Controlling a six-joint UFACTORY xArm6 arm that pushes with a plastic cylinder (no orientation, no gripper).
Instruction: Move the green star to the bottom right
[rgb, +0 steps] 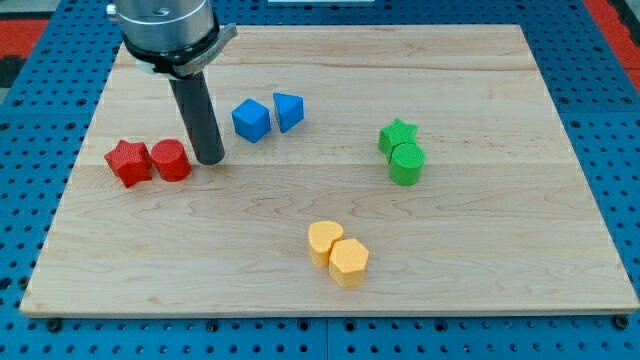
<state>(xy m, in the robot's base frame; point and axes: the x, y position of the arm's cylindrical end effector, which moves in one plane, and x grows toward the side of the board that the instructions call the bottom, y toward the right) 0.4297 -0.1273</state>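
The arm carries no jaws, so there is nothing to open, close or grasp with: it ends in a straight dark rod, and the tip (210, 160) rests on the wooden board (480, 280) toward the view's upper left. The tip stands just beside the red cylinder (171, 160), on that block's right; whether the two touch cannot be told. The red star (129, 162) sits against the cylinder's left side.

The green star (397, 135) lies well apart from the tip, far to the view's right at about the same height. It touches the green cylinder (406, 164), which sits directly below it.

Between tip and green star, slightly higher, are a blue cube (251, 120) and a second blue block (288, 111), close together. A yellow heart (324, 241) and a yellow hexagon (349, 262) touch near the bottom centre.
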